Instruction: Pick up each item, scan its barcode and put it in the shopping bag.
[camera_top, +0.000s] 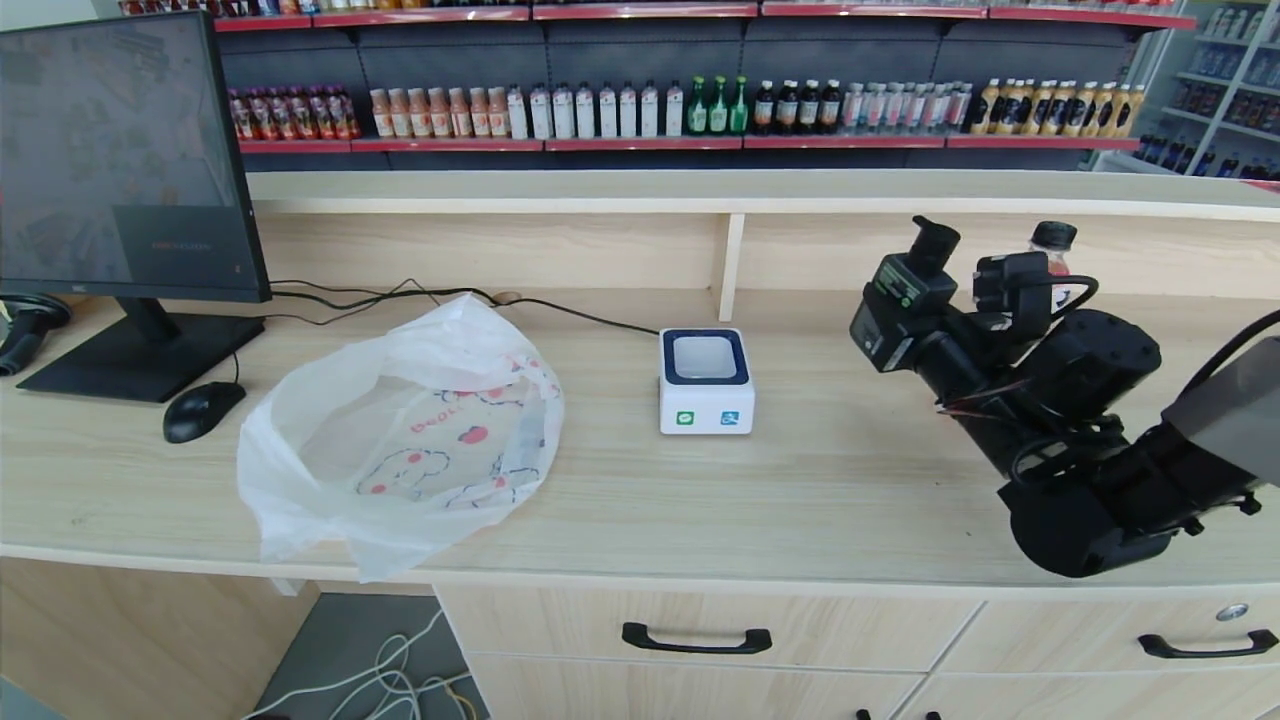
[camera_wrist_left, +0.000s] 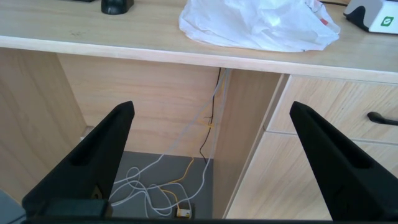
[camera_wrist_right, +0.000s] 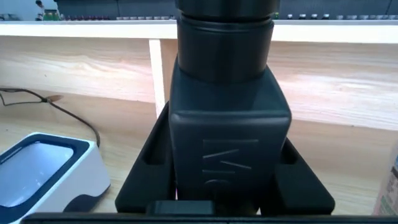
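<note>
Right gripper (camera_wrist_right: 224, 124) clamps a dark bottle (camera_top: 905, 295) beside the scanner (camera_top: 705, 380), apparently unscanned; shopping bag (camera_top: 400, 440) looks empty, left gripper (camera_wrist_left: 211, 162) spread wide, holding nothing.

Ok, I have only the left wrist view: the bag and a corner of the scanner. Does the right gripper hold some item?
Observer: Yes, the right gripper is shut on a black container, above the counter, right of the scanner.
Operator: Is another item waiting?
Observer: One bottle with a black cap stands on the counter behind that arm.
Operator: Is something in the shopping bag?
Observer: Its mouth gapes upward; I make out only its print, no item.
</note>
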